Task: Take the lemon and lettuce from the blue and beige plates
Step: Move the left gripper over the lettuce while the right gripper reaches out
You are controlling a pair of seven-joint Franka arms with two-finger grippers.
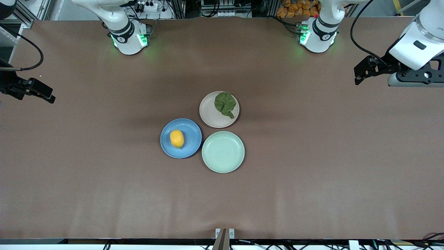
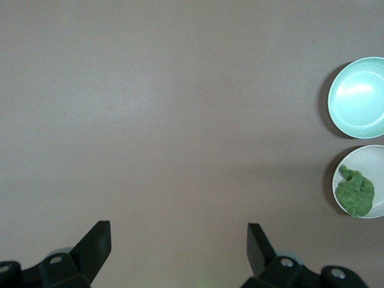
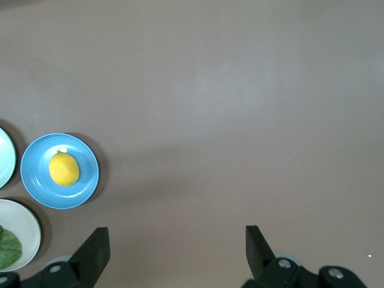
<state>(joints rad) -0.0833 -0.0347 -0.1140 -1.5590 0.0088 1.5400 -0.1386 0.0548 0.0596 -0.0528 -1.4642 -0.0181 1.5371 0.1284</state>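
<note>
The lemon (image 1: pixel 177 138) lies on the blue plate (image 1: pixel 190 129) mid-table. The lettuce (image 1: pixel 225 104) lies on the beige plate (image 1: pixel 211 115), which sits beside the blue plate and farther from the front camera. My left gripper (image 1: pixel 361 72) hangs open and empty over bare table at the left arm's end; its wrist view (image 2: pixel 179 231) shows the lettuce (image 2: pixel 355 192) on the beige plate (image 2: pixel 373 157). My right gripper (image 1: pixel 43 92) hangs open and empty over the right arm's end; its wrist view (image 3: pixel 177 237) shows the lemon (image 3: pixel 63 168) on the blue plate (image 3: pixel 85 180).
An empty pale mint-green plate (image 1: pixel 223 151) sits close to both other plates and is the nearest to the front camera; it also shows in the left wrist view (image 2: pixel 359 99). Brown table surface (image 1: pixel 312 173) lies all around the three plates.
</note>
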